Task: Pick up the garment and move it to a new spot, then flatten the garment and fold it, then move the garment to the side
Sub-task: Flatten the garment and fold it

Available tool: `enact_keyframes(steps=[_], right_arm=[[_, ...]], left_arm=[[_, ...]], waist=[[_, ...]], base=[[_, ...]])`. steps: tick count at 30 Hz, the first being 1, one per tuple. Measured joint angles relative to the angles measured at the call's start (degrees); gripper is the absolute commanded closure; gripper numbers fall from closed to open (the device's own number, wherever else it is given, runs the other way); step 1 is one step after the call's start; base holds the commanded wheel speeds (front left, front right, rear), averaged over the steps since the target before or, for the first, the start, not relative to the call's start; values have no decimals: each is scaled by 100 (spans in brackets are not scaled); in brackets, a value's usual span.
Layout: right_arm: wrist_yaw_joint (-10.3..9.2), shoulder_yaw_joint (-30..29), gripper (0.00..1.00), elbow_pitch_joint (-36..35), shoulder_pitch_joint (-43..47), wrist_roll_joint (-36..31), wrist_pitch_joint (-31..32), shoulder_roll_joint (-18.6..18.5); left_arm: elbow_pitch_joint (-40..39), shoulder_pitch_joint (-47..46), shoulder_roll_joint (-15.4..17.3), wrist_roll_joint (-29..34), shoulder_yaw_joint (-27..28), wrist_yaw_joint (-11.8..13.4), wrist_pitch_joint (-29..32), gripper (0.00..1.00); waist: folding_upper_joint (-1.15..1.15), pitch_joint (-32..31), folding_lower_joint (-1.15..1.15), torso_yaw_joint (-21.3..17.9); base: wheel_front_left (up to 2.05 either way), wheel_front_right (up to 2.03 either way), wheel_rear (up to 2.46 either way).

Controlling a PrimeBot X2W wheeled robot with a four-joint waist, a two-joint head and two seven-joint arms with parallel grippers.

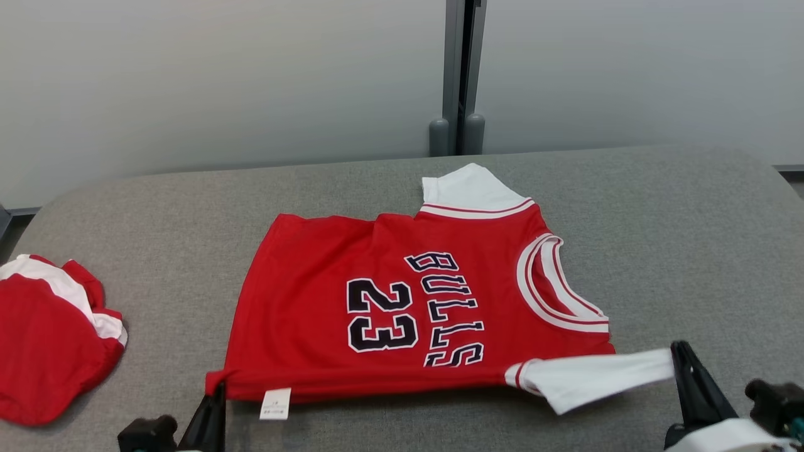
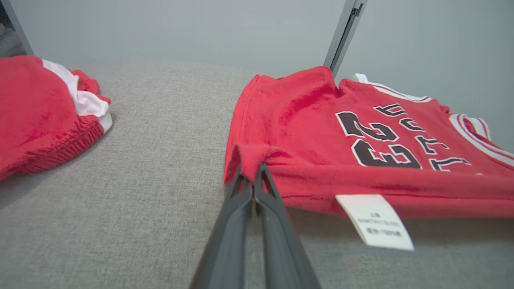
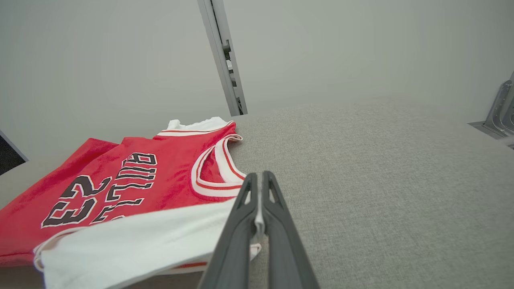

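While the red Bulls jersey (image 1: pixel 402 301) lies spread on the grey worktop (image 1: pixel 691 251), I have my left gripper (image 2: pixel 251 170) clamped on its hem corner (image 2: pixel 257 154) and my right gripper (image 3: pixel 260 178) pinching its white sleeve (image 1: pixel 597 376)

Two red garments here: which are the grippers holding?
The spread BULLS 23 jersey: left gripper pinches its hem corner, right gripper its white sleeve. The crumpled garment lies untouched.

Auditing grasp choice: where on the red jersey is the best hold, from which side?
Its near edge, from the robot's side: the jersey lies flat, sideways, hem corner and white sleeve nearest. Left tool and right tool pinch those.
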Motion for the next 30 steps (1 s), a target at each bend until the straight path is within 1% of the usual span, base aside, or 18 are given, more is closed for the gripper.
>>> enact_keyframes(steps=[2,3,4,10,15,20,28,29,30], right_arm=[[0,63,100,126,-369,-186,-1,-88],[0,63,100,126,-369,-186,-1,-88],[-1,74,100,208,-560,-231,0,-104],[-1,208,100,800,-1711,-510,-1,-153],[-1,375,100,1323,-2383,-695,-1,-175],[-1,430,100,1657,-2854,-814,-1,-175],[-1,248,100,2018,-3350,-1037,-1,-156],[-1,238,100,2058,-3405,-1065,-1,-146],[-1,223,56,2137,-3455,-1103,-2,-134]], left_arm=[[77,-239,0,33,-96,-4,-1,100],[77,-239,0,33,-96,-4,-1,100],[164,-364,0,37,-148,-21,0,100],[634,-1302,0,170,-231,-37,0,100],[1070,-1923,19,359,-328,-45,0,100],[1344,-2327,36,391,-271,-47,0,100],[1470,-2755,41,522,-198,-26,0,100],[1478,-2803,40,567,-212,-26,0,64],[1478,-2834,37,583,-223,-26,-1,4]], waist=[[0,92,0,10],[0,92,0,10],[0,143,0,16],[0,567,0,53],[0,959,0,91],[0,1297,0,118],[0,1658,0,162],[0,1687,0,171],[0,1712,0,180]], base=[[0,0,0],[0,0,0],[0,0,0],[0,0,0],[0,0,0],[0,0,0],[0,0,0],[0,0,0],[0,0,0]])
